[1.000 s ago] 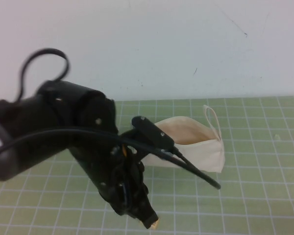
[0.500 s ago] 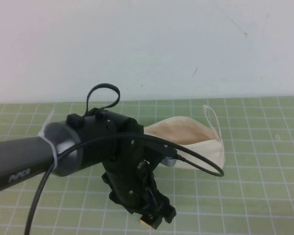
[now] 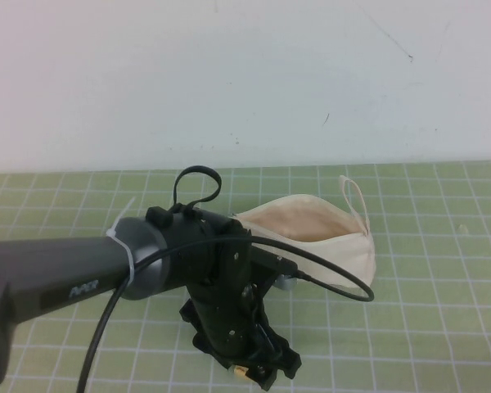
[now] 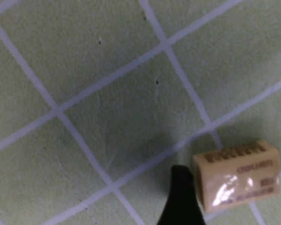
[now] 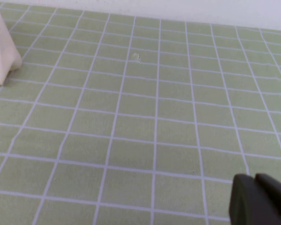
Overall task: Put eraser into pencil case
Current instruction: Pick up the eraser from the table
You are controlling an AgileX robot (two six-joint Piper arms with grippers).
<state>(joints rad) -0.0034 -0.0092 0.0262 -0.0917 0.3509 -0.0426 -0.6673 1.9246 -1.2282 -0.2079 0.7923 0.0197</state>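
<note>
The eraser [image 4: 236, 176], a small tan block with dark print on top, lies flat on the green grid mat. In the high view only a sliver of it [image 3: 242, 374] shows under my left gripper [image 3: 250, 372] at the front edge of the picture. One black fingertip [image 4: 180, 192] stands against the eraser's side; the other is out of frame, and the gripper is open around the eraser. The cream pencil case [image 3: 323, 237] lies behind it, mouth open upward, loop strap [image 3: 356, 201] at its right end. My right gripper [image 5: 260, 199] is shut and empty, off the high view.
The green mat [image 3: 442, 311] runs back to a white wall. My left arm's forearm [image 3: 57, 282] and cable [image 3: 327, 274] cross the front left and overlap the pencil case's near side. A corner of the pencil case [image 5: 0, 51] shows in the right wrist view.
My left arm has swung so its forearm now lies across the front left. The gripper has come down over the eraser, which is now almost hidden in the high view.
</note>
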